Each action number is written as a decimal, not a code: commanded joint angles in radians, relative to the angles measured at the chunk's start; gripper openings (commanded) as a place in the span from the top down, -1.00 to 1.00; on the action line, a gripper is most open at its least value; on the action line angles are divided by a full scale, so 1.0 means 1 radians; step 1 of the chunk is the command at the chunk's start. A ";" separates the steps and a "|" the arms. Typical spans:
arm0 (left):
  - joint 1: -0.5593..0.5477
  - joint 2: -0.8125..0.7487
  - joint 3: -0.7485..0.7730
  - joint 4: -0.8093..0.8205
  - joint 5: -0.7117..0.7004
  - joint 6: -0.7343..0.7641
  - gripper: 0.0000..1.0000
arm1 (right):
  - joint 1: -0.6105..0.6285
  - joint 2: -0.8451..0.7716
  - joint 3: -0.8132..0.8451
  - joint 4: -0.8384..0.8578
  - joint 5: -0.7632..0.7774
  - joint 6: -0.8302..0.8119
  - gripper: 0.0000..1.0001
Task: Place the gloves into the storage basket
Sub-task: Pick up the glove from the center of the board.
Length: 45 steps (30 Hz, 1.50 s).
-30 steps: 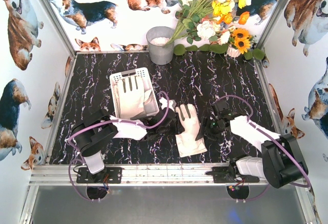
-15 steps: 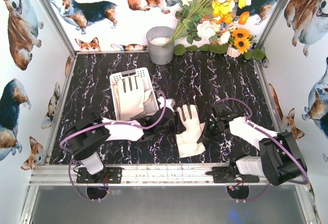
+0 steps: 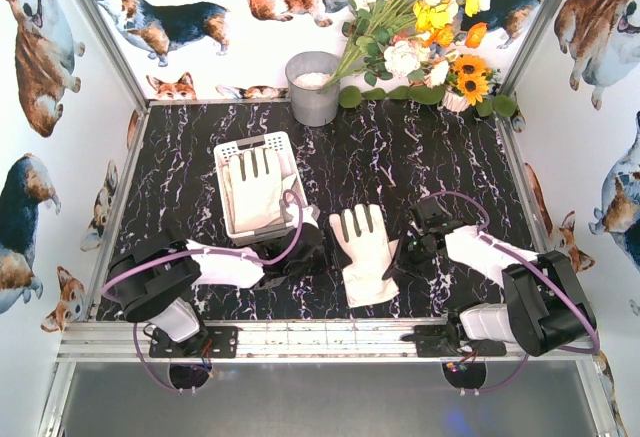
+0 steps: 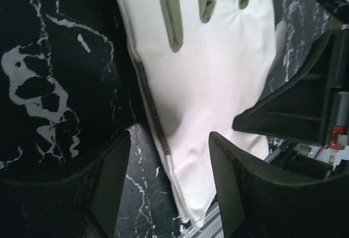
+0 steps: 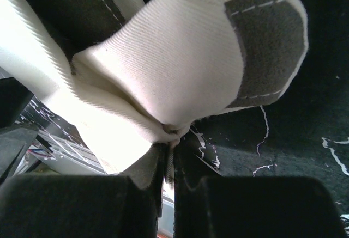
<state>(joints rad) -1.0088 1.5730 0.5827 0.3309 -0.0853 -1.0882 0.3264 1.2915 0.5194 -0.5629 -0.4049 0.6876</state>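
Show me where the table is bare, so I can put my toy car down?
Bare marble table lies left of the storage basket, and in the patch between the grey bucket, the flowers and the right arm. It is crowded near the front middle: the left hand and right hand flank the loose glove there.

Both arms fold low and inward. The left gripper [image 4: 169,140] has its black fingers apart; the right gripper [image 5: 170,140] pinches a fold of cream-white, grey-patched fabric glove [image 5: 163,63].
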 commanded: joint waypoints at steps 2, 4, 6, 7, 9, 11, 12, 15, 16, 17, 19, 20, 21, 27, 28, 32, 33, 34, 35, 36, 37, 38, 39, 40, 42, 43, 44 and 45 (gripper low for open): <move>-0.010 0.047 0.000 0.093 -0.030 -0.052 -0.09 | 0.003 0.025 -0.005 0.009 0.069 -0.014 1.00; -0.010 0.071 0.002 0.115 -0.035 -0.058 -0.08 | 0.003 0.025 -0.007 0.010 0.069 -0.015 1.00; -0.010 0.117 0.003 0.145 -0.029 -0.070 -0.07 | 0.003 0.023 -0.007 0.009 0.071 -0.015 1.00; -0.010 0.131 0.003 0.160 -0.026 -0.078 -0.05 | 0.003 0.023 -0.007 0.008 0.072 -0.016 1.00; -0.014 0.148 0.003 0.181 -0.027 -0.084 -0.04 | 0.003 0.021 -0.008 0.006 0.076 -0.017 1.00; -0.017 0.155 0.003 0.186 -0.032 -0.084 -0.03 | 0.003 0.022 -0.008 0.004 0.081 -0.019 1.00; -0.019 0.157 0.003 0.186 -0.035 -0.083 -0.03 | 0.003 0.023 -0.007 0.004 0.081 -0.022 1.00; -0.023 0.159 0.005 0.182 -0.046 -0.081 -0.01 | 0.003 0.033 -0.003 0.008 0.081 -0.024 1.00; -0.026 0.159 0.006 0.178 -0.049 -0.079 0.00 | 0.003 0.037 -0.002 0.009 0.081 -0.024 1.00; -0.028 0.159 0.008 0.172 -0.054 -0.077 0.01 | 0.003 0.040 -0.001 0.010 0.080 -0.024 1.00; -0.033 0.155 0.012 0.153 -0.067 -0.073 0.05 | 0.003 0.043 0.002 0.011 0.078 -0.024 1.00; -0.036 0.153 0.014 0.145 -0.075 -0.071 0.07 | 0.003 0.043 0.002 0.011 0.079 -0.022 1.00; -0.037 0.152 0.015 0.140 -0.081 -0.068 0.13 | 0.003 0.042 0.002 0.013 0.080 -0.023 1.00; -0.043 0.162 0.031 0.150 -0.076 -0.052 0.81 | 0.003 0.050 0.002 0.014 0.078 -0.025 1.00; -0.045 0.164 0.037 0.150 -0.075 -0.046 0.87 | 0.003 0.050 0.002 0.014 0.076 -0.025 1.00; -0.055 0.164 0.068 0.144 -0.069 0.006 1.00 | 0.003 0.034 0.014 0.001 0.069 -0.026 1.00; -0.060 0.160 0.079 0.132 -0.069 0.021 1.00 | 0.003 0.024 0.022 -0.009 0.070 -0.029 1.00; -0.064 0.156 0.091 0.117 -0.074 0.035 1.00 | 0.003 0.011 0.029 -0.022 0.076 -0.031 1.00; -0.069 0.149 0.105 0.095 -0.081 0.050 1.00 | 0.003 -0.003 0.039 -0.038 0.083 -0.034 1.00; -0.074 0.142 0.118 0.074 -0.090 0.061 1.00 | 0.003 -0.019 0.051 -0.052 0.091 -0.038 1.00; -0.076 0.132 0.133 0.056 -0.101 0.072 1.00 | 0.003 -0.033 0.063 -0.070 0.097 -0.040 1.00; -0.078 0.120 0.146 0.036 -0.107 0.082 1.00 | 0.003 -0.049 0.075 -0.083 0.101 -0.042 1.00; -0.080 0.108 0.158 0.017 -0.115 0.093 1.00 | 0.003 -0.064 0.089 -0.096 0.103 -0.043 1.00; -0.083 0.093 0.162 -0.008 -0.129 0.107 1.00 | 0.003 -0.076 0.100 -0.108 0.104 -0.041 1.00; -0.082 0.069 0.222 -0.067 -0.155 0.138 1.00 | 0.003 -0.103 0.125 -0.127 0.104 -0.038 1.00; -0.082 0.046 0.239 -0.097 -0.167 0.153 1.00 | 0.003 -0.115 0.136 -0.135 0.104 -0.034 1.00; -0.082 0.033 0.253 -0.123 -0.179 0.166 1.00 | 0.003 -0.127 0.149 -0.142 0.103 -0.031 1.00; -0.082 0.019 0.266 -0.153 -0.188 0.175 1.00 | 0.003 -0.145 0.159 -0.150 0.102 -0.026 1.00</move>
<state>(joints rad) -1.0805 1.6726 0.7761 0.2832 -0.2260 -0.9901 0.3256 1.2125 0.5945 -0.7002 -0.3214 0.6640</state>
